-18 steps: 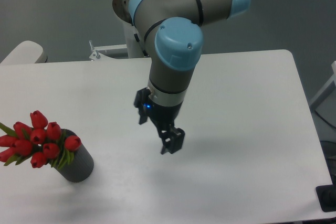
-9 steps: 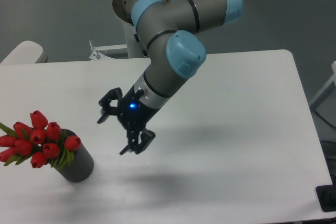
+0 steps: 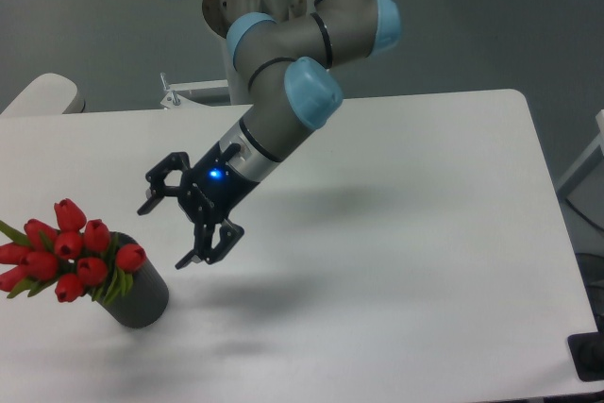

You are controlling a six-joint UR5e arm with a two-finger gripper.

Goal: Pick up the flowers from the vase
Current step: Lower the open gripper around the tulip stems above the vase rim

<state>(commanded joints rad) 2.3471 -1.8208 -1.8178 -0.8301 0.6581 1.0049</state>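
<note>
Gripper [image 3: 175, 221] tilted toward the left, fingers [image 3: 209, 244] spread wide apart and holding nothing — it hangs above the white surface [image 3: 425, 233], a short way right of the bunch and not touching it. The flowers [image 3: 71, 252] sit in the vase [image 3: 142, 297] at the near-left corner of the surface, red buds leaning out over the vase's left rim, stems hidden inside the hole. Judged relation: the bunch lies left of and slightly nearer than the fingers, its long axis slanting up-left out of the vase — the open span already faces that way.
</note>
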